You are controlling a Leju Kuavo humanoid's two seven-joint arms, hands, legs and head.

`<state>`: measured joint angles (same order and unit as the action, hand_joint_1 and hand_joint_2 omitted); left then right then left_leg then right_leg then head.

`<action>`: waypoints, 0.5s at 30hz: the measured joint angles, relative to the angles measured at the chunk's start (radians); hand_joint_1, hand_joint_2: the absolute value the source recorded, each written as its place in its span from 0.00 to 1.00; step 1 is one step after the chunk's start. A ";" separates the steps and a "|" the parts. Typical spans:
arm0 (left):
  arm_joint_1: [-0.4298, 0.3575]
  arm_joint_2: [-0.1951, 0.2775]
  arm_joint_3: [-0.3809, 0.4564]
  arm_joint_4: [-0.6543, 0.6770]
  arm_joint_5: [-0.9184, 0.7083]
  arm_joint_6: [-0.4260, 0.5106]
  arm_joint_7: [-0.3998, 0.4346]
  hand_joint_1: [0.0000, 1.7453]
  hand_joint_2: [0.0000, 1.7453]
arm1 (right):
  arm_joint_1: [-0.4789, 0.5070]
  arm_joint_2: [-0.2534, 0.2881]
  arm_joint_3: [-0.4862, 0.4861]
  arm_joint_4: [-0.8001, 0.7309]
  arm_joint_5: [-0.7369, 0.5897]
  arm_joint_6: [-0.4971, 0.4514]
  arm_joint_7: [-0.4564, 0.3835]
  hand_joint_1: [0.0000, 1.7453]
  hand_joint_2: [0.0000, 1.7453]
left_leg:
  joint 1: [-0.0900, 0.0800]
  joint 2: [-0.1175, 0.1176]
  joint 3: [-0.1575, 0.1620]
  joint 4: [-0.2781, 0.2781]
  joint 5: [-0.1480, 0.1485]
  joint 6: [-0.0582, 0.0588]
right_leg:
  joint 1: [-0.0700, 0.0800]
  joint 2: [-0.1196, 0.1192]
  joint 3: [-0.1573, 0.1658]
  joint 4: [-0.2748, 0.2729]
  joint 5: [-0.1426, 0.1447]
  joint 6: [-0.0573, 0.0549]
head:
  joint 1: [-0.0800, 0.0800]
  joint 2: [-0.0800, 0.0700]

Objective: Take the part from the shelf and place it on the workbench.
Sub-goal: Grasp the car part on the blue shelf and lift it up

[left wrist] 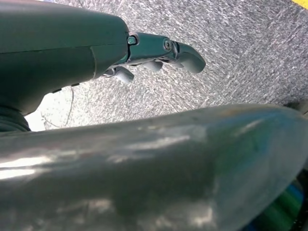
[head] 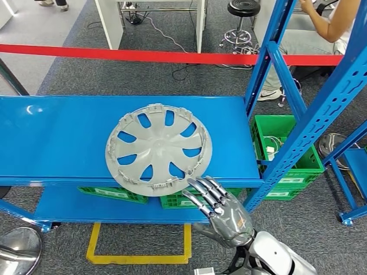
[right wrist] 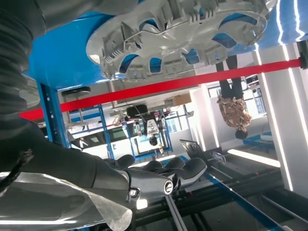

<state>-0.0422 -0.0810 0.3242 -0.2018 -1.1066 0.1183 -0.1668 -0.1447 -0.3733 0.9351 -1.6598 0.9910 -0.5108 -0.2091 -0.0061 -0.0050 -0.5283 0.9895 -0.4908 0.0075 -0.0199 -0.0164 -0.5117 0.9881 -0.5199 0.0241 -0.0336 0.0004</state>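
Head view: one round grey plastic wheel cover (head: 158, 149) with curved spokes and a ribbed, clipped rim lies flat on the glossy blue metal shelf (head: 51, 137), overhanging its front edge. The right robot hand (head: 218, 209), silver, fingers spread and holding nothing, hovers just below that edge. Two green plastic crates (head: 288, 154) with unreadable white labels sit lower down.

Left wrist view: the left robot hand (left wrist: 160, 53), fingers loosely extended and empty, hangs over grey carpet (left wrist: 236, 53).

Right wrist view: the wheel cover (right wrist: 181, 33) lies beyond the right robot hand (right wrist: 163, 175).

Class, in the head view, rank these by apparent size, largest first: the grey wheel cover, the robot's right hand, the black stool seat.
1. Wheel cover
2. Right hand, though nearness to the camera enlarges it
3. Stool seat, far off and cropped
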 joint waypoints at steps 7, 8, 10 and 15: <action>0.000 0.000 -0.003 0.000 0.002 -0.002 -0.007 0.00 0.00 | -0.008 0.032 -0.007 0.011 -0.042 0.005 0.004 0.00 1.00 | 0.000 0.000 0.000 0.000 0.000 0.000 | 0.000 0.000 0.000 0.000 0.000 0.000 | 0.000 0.000; 0.000 0.000 -0.003 0.000 0.003 -0.005 -0.009 0.00 0.00 | -0.008 0.041 -0.013 0.014 -0.048 0.008 0.010 0.00 1.00 | 0.000 0.000 0.000 0.000 0.000 0.000 | 0.000 0.000 0.000 0.000 0.000 0.000 | 0.000 0.000; -0.002 0.002 -0.006 0.000 0.003 -0.025 -0.012 0.00 0.00 | -0.012 0.064 -0.030 0.026 -0.039 0.016 0.027 0.00 1.00 | 0.000 0.000 0.000 0.000 0.000 0.000 | 0.000 0.000 0.000 0.000 0.000 0.000 | 0.000 0.000; -0.009 0.010 -0.017 0.000 0.001 -0.064 -0.014 0.00 0.00 | -0.052 0.124 -0.073 0.097 0.001 0.033 0.059 0.00 1.00 | 0.000 0.000 0.000 0.000 0.001 0.000 | 0.000 0.000 0.000 0.000 0.001 0.000 | 0.000 0.000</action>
<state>-0.0513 -0.0705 0.3076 -0.2018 -1.1053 0.0547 -0.1808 -0.1972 -0.2489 0.8618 -1.5624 0.9921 -0.4778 -0.1503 -0.0060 -0.0050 -0.5282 0.9895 -0.4894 0.0078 -0.0198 -0.0165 -0.5116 0.9885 -0.5192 0.0241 -0.0337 0.0004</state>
